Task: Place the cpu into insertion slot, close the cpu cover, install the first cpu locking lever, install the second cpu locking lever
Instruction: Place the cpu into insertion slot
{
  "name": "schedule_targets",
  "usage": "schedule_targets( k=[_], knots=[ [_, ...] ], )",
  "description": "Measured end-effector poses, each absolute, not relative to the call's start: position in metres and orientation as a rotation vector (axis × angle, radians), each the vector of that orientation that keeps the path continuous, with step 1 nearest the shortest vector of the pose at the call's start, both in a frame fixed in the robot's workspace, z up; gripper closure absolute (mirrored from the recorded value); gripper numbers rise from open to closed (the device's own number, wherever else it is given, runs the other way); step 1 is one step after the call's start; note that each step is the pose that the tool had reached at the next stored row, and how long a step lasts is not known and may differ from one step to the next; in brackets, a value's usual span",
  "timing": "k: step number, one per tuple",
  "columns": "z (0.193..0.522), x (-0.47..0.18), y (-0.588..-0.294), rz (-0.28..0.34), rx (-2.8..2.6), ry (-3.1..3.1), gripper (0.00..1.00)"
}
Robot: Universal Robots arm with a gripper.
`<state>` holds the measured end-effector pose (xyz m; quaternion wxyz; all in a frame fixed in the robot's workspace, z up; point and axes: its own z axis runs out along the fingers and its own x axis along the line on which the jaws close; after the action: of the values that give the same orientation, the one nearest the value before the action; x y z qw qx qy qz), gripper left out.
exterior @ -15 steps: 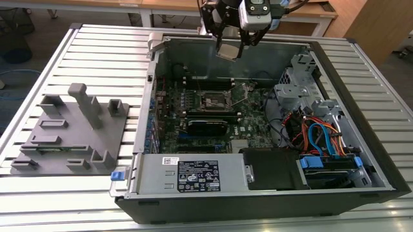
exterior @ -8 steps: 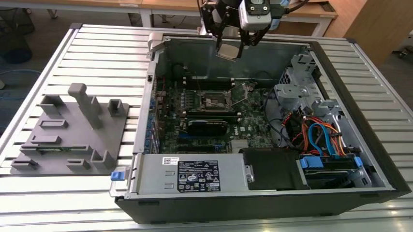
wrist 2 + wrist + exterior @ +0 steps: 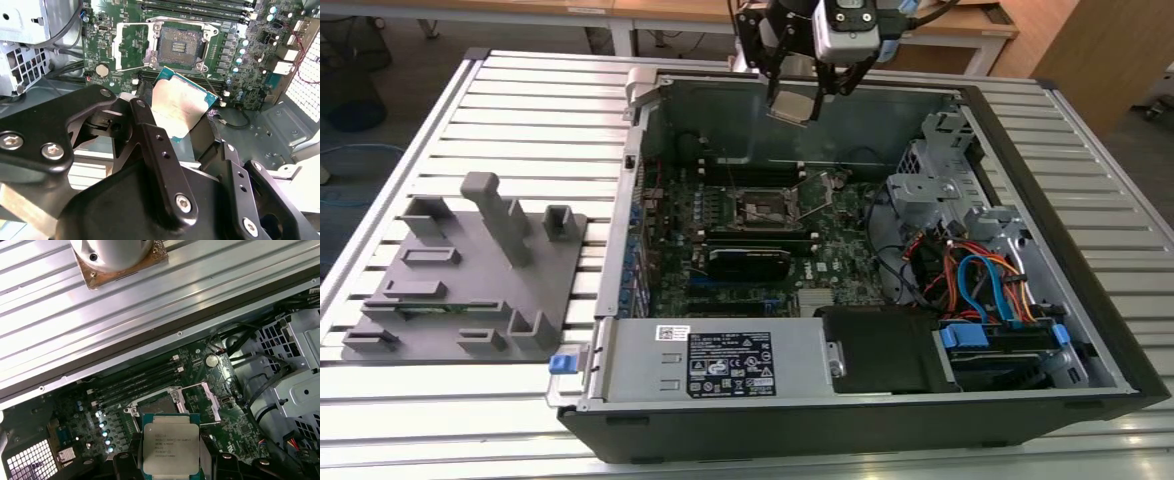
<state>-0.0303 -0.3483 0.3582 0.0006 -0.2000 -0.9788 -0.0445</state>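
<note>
- cpu [image 3: 182, 107]: pinched by two opposite edges btw the black fingers [image 3: 150, 135] of the gripper [image 3: 177, 120]. Jaws narrow, closed on the chip.
- In the first wrist view, silver lid w/ print faces the cam [image 3: 170, 447], green substrate showing round the edge.
- cpu is up in the air, off the mobo, not seated.
- In the exterior view the gripper [image 3: 798, 98] hangs high over the rear wall of the case and the chip looks tilted.
- insertion slot [image 3: 179, 46]: bare, dark contact field exposed, silver rim round it. Well apart from the cpu, below it.
- cpu cover [image 3: 125, 50]: swung open, lying flat just beside the slot, cut-out centre showing green board through it.
- Memory slots [image 3: 195, 6]: long black rows running along the socket.
- Coin cell [image 3: 102, 70]: on the board near the open cover.
- PC case [image 3: 1067, 330]: side off, lying on a slatted metal table [image 3: 520, 90].
- PSU [image 3: 720, 360]: w/ label, along the case's near edge.
- Drive cage [image 3: 947, 190], w/ orange and blue cables [image 3: 974, 280]: at the exterior view's right.
- Grey fixture block [image 3: 467, 290]: on the table at the exterior view's left, apart from the case.
</note>
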Motion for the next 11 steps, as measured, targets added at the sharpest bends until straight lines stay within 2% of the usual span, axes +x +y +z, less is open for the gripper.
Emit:
schedule_targets(
  k=[11],
  knots=[
    [0.3579, -0.0303, -0.3483, -0.140, -0.812, -3.036, 0.46]
  ],
)
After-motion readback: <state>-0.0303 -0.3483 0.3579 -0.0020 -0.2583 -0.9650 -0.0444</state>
